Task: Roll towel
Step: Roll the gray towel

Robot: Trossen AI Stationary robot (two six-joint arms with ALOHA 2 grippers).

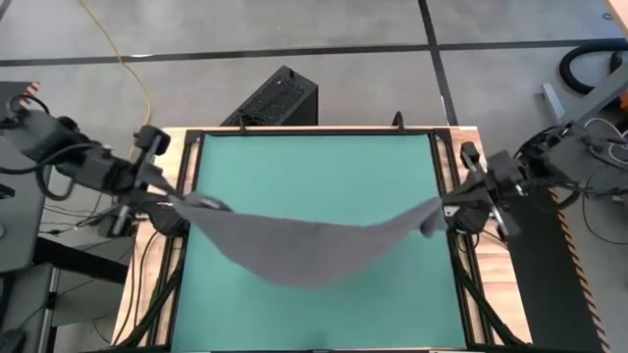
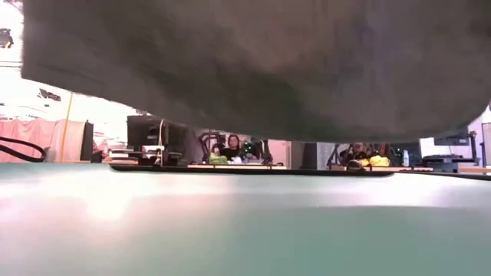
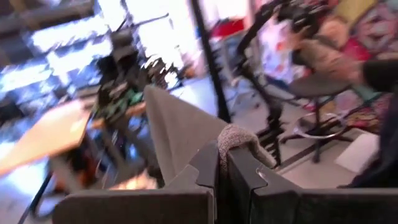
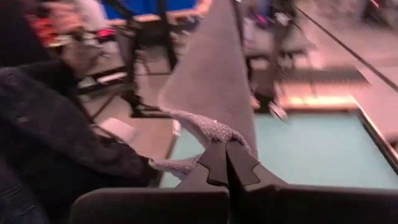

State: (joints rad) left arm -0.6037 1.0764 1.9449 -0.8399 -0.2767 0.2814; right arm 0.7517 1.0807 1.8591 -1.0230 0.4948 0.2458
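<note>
Hanging closest to the table-level camera, the plain dark grey soft cloth towel (image 2: 261, 61) fills the upper part of that view, its sagging belly clear of the flat green mat (image 2: 245, 222) beneath. From above, the towel (image 1: 304, 245) is stretched across the mat (image 1: 314, 167) from side to side like a hammock, held by its two ends, the middle drooping toward the front of the table. No roll has been started, as far as these views show: the cloth is neither laid flat nor curled, so spreading it and the whole rolling appear to remain. The left gripper (image 1: 177, 203) sits over the mat's left edge, its arm reaching in from the left, jaws clamped on a bunched corner of the towel (image 3: 239, 140). The right gripper (image 1: 446, 208) mirrors it at the right edge, jaws closed on the other corner (image 4: 208, 127). Beyond the table the blurred room probably holds seated people.
</note>
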